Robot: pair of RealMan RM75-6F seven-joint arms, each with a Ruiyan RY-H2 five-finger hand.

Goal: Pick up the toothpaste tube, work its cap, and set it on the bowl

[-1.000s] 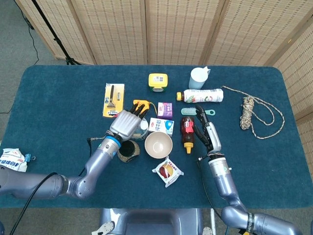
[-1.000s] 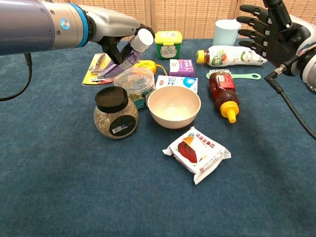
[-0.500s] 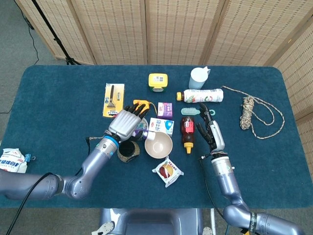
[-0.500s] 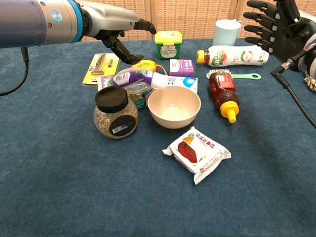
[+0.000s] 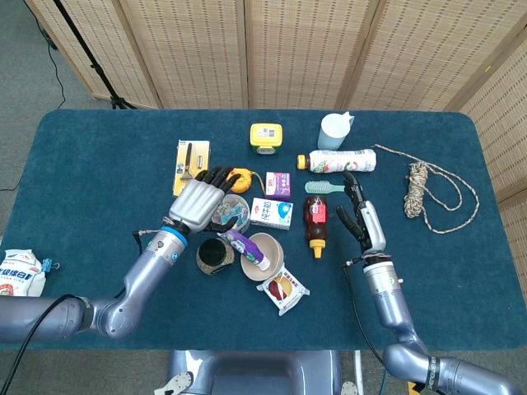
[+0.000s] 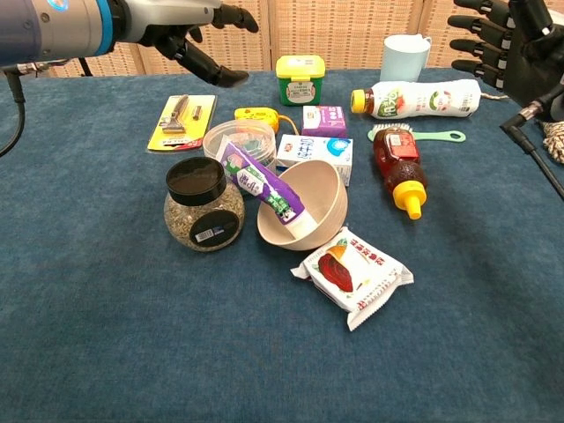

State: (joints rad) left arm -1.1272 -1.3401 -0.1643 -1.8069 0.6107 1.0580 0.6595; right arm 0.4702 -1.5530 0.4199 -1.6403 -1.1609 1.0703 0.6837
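Observation:
The purple-and-white toothpaste tube [image 6: 257, 183] lies slanted across the rim of the beige bowl [image 6: 322, 198], its white cap end down inside the bowl. The bowl is tipped onto its side, its mouth facing the black-lidded jar. In the head view the toothpaste tube [image 5: 247, 247] and the bowl [image 5: 270, 251] sit just right of that jar. My left hand [image 6: 189, 31] hovers above and behind them with fingers spread and nothing in it; in the head view this left hand [image 5: 198, 202] covers part of a clear container. My right hand [image 6: 507, 44] is raised at the far right, open and empty, the same right hand [image 5: 362, 218] standing beside the brown bottle.
A black-lidded jar [image 6: 203, 204] touches the tube's left side. A snack packet [image 6: 352, 275] lies in front of the bowl, a brown squeeze bottle [image 6: 397, 160] to its right, a milk carton [image 6: 315, 152] and a clear round container [image 6: 238, 137] behind. A rope [image 5: 428, 189] lies far right.
My left hand let go of the tube and drew back up to the left. The tube dropped onto the bowl, which tipped over. My right hand drifted slightly right.

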